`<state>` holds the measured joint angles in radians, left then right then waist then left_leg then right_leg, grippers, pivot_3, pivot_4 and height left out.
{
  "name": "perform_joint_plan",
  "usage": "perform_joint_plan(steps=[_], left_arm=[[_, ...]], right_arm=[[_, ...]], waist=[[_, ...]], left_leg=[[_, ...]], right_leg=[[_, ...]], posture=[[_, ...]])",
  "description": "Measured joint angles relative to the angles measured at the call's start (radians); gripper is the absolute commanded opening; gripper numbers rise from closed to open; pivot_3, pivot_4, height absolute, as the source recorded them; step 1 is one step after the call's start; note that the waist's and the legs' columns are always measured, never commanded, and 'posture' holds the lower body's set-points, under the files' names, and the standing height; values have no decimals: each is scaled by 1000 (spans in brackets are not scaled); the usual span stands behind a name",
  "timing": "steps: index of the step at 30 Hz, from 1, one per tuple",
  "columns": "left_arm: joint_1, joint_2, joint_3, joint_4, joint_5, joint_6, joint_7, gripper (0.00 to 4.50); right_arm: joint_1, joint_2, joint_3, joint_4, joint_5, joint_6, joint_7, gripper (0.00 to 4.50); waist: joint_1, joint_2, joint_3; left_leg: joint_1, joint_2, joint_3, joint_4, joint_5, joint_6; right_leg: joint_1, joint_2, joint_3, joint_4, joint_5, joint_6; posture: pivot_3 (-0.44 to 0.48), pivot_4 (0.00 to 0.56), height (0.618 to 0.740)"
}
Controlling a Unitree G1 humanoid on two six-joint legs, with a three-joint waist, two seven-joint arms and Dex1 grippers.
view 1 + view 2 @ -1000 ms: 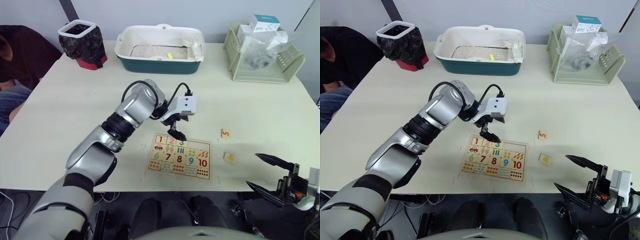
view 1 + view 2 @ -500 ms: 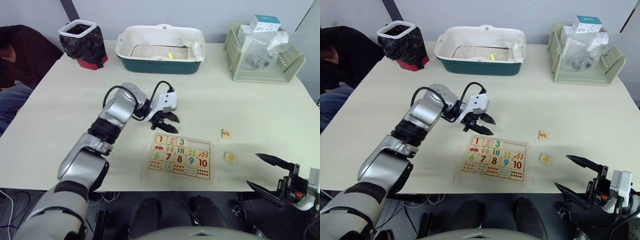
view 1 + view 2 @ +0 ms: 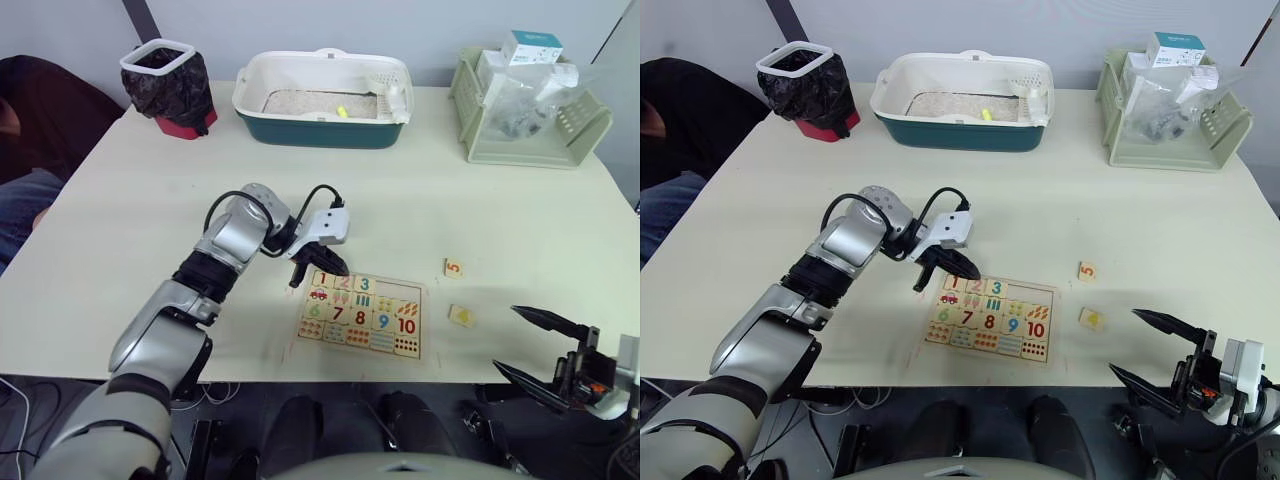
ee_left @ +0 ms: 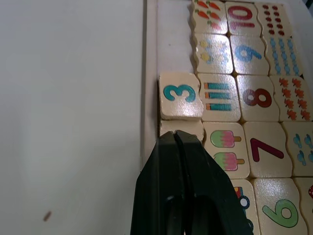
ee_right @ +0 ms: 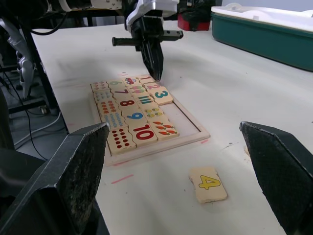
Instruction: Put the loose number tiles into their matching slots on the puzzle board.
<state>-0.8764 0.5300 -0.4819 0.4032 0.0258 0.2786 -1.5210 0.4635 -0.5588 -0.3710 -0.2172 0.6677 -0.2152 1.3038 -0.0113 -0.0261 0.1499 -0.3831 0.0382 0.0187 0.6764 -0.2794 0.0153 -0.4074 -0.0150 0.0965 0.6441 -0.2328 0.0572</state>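
The puzzle board (image 3: pixel 362 315) lies near the table's front edge. Tiles 1 (image 5: pixel 144 78), 2 (image 5: pixel 152 87) and 3 (image 4: pixel 180 95) sit in its top row, and the two slots (image 3: pixel 397 290) to their right are bare. My left gripper (image 3: pixel 338 269) is shut with nothing in it. Its tips are over tile 2 and hide part of it. I cannot tell whether they touch it. Loose tile 5 (image 3: pixel 453 267) and tile 4 (image 5: pixel 209 184) lie on the table to the right of the board. My right gripper (image 3: pixel 506 340) is open, low over the table's front right part.
At the back stand a bin lined with a black bag (image 3: pixel 165 85), a white and teal tray (image 3: pixel 320 128) and a green basket (image 3: pixel 560 120) of packets. A person (image 3: pixel 40 120) sits at the far left. The table (image 3: pixel 150 200) is bare left of the board.
My left gripper has shut. It drew back from over tiles 2 and 3, then came down with its tips at tile 2. The right arm has not moved.
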Motion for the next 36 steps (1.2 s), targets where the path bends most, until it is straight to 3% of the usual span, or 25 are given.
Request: perform_joint_plan(steps=[36], left_arm=[[17, -45, -1, 1, 35, -26, 12, 40]], right_arm=[[15, 0, -4, 1, 0, -5, -9, 4500]], waist=[[0, 0, 0]], left_leg=[[0, 0, 0, 0, 0, 0]], right_leg=[[0, 0, 0, 0, 0, 0]], posture=[[0, 150, 740]])
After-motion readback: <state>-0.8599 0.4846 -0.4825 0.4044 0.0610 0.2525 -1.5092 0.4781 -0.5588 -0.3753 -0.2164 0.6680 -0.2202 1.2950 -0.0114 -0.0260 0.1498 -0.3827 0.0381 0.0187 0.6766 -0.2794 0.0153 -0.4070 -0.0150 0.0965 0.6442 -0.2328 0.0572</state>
